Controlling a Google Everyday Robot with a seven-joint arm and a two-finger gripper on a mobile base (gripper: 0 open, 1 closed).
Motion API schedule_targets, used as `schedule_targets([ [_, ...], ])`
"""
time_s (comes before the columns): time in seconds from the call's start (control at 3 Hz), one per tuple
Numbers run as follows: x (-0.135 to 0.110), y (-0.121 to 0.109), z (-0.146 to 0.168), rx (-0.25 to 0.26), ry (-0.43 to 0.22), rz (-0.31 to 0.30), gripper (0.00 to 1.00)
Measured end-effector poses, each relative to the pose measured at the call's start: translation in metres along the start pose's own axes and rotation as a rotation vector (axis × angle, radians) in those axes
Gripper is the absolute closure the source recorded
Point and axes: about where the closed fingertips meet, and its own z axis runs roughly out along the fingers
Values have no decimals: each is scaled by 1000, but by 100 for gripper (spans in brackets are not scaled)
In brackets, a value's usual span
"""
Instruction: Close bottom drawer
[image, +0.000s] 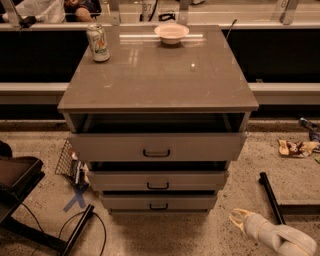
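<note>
Drawers all stick out a bit on this grey-taupe cabinet (150, 75). The bottom drawer (159, 201), the lowest and narrowest with a short flat front and a small black handle (158, 206), is pulled slightly open. The white robot gripper (238, 216) is low down just to its right and a little nearer, tip aimed at the drawer's right end, not touching. Can't tell if it's open or closed. A green-and-white drink can (98, 43) and a pale round bowl (171, 33) sit on top, far side.
</note>
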Motion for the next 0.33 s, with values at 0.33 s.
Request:
schedule_targets([
  [0.33, -12, 3, -45, 111, 40, 41, 100],
])
